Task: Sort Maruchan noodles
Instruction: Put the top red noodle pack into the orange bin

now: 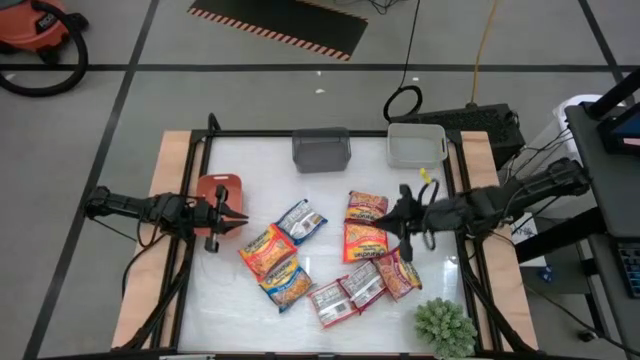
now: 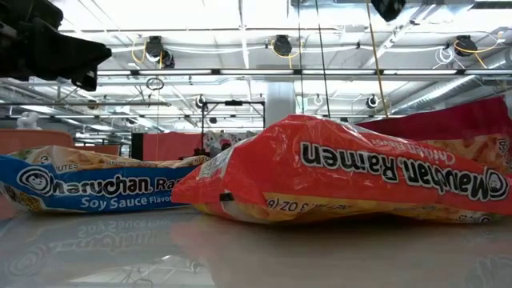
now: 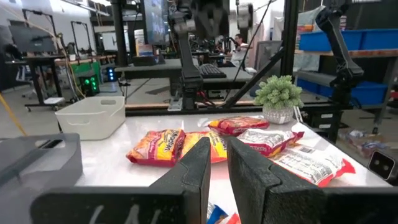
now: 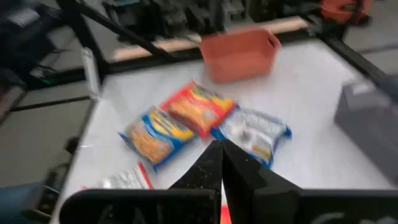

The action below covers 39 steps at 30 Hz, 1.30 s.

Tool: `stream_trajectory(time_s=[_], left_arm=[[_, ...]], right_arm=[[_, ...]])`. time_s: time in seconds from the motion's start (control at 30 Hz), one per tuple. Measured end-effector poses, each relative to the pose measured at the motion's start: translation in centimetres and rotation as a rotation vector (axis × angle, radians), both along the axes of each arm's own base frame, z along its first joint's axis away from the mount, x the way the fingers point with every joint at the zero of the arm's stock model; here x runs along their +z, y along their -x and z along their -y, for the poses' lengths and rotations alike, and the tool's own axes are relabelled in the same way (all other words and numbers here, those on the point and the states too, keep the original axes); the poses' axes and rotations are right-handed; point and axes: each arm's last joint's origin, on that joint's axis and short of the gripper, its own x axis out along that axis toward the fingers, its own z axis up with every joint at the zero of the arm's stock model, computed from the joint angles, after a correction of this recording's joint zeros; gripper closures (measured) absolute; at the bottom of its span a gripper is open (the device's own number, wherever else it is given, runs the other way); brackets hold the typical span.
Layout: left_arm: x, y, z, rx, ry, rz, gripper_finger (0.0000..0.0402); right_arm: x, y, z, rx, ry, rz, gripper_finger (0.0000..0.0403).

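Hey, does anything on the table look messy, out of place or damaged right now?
Nothing looks damaged or spilled. The noodle packets lie scattered at all angles mid-table, some overlapping, none in the grey bin, white bin or red bin. A small plant sits at the table's near right corner.

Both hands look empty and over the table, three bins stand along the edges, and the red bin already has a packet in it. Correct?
Not quite. The high view shows the red bin holding no packet; every packet still lies on the table. The rest holds: left hand and right hand carry nothing.
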Motion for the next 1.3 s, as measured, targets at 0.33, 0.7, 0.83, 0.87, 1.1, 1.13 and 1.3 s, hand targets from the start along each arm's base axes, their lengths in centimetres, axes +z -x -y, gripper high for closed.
stream_trajectory(time_s=[0.33,0.7,0.83,0.87,1.1,1.13,1.3], left_arm=[[0.1,0.1,0.6,-0.118,0.194,-0.017,0.0341],[3.2,0.2,0.7,-0.114,0.198,0.018,0.0341],[5.4,-0.5,0.9,-0.106,0.193,-0.017,0.0341],[6.0,-0.7,1.0,-0.107,0.191,-0.026,0.0341],[9.9,-3.3,2.3,-0.069,0.129,-0.171,0.0341],[10.3,-3.9,2.5,-0.051,0.122,-0.214,0.0341],[12.4,-6.8,3.8,0.016,0.097,-0.387,0.0341]], right_arm=[[-3.5,0.0,-1.0,-0.005,-0.044,-0.043,0.0403],[-5.0,-0.3,-0.9,-0.032,-0.019,-0.156,0.0403],[-5.8,-0.8,-1.1,-0.052,-0.035,-0.199,0.0403],[-6.1,-0.9,-1.1,-0.06,-0.042,-0.213,0.0403],[-8.5,-1.3,-1.3,-0.118,-0.08,-0.382,0.0403],[-8.8,-1.3,-1.4,-0.129,-0.083,-0.398,0.0403],[-9.8,-1.4,-1.5,-0.166,-0.093,-0.457,0.0403]])
